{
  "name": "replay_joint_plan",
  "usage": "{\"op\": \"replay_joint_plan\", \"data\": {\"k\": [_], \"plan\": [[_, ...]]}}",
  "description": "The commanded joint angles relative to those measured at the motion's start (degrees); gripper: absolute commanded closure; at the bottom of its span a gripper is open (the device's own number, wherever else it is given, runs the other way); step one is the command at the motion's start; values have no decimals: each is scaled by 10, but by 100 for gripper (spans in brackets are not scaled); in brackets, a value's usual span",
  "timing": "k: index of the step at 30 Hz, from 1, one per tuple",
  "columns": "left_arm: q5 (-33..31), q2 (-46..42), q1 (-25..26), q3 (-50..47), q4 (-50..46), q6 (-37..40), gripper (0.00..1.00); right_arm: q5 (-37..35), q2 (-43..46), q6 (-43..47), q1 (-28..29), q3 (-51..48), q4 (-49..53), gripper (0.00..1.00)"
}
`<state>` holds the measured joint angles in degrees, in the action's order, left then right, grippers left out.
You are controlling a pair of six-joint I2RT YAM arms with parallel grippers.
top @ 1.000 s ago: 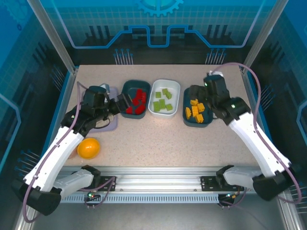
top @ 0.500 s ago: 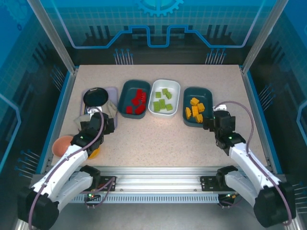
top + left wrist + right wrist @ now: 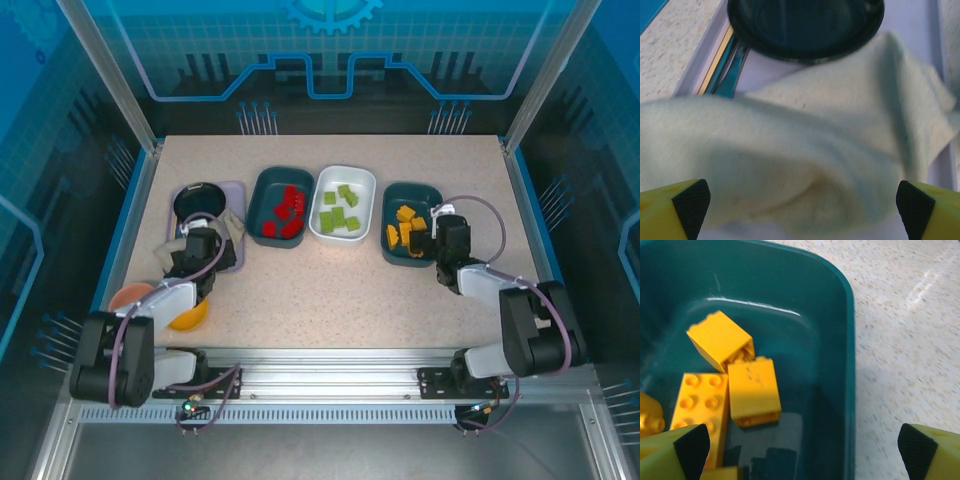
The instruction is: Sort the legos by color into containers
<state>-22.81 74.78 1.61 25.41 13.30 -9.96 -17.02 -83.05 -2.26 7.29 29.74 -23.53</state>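
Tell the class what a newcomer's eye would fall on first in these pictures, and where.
Three trays in a row across the middle stand out: red bricks in the left teal tray, lime green bricks in the white tray, yellow-orange bricks in the right teal tray. At the left, a pale cloth lies by a black bowl on the lavender tray, the left claw open over it.

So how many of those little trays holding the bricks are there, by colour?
Dark teal: 2, the left tray and the right tray
White: 1, the middle tray
Total: 3
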Motion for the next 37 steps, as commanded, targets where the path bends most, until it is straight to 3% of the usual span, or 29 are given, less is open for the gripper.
{"op": "replay_joint_plan", "data": {"k": [1,3,6,11,37], "plan": [[68,39,-18,25,146,9,1,61,-21,20,-21,-2,-107,0],[79,52,-19,26,163,30,1,79,-16,20,-25,-29,-149,0],[78,69,-19,-22,279,39,1,74,-33,12,-32,-91,-280,0],[80,116,-9,-34,348,58,1,63,-28,0,-36,-80,-251,0],[78,119,0,-29,339,67,1,38,-31,11,-19,-64,-226,0]]}}
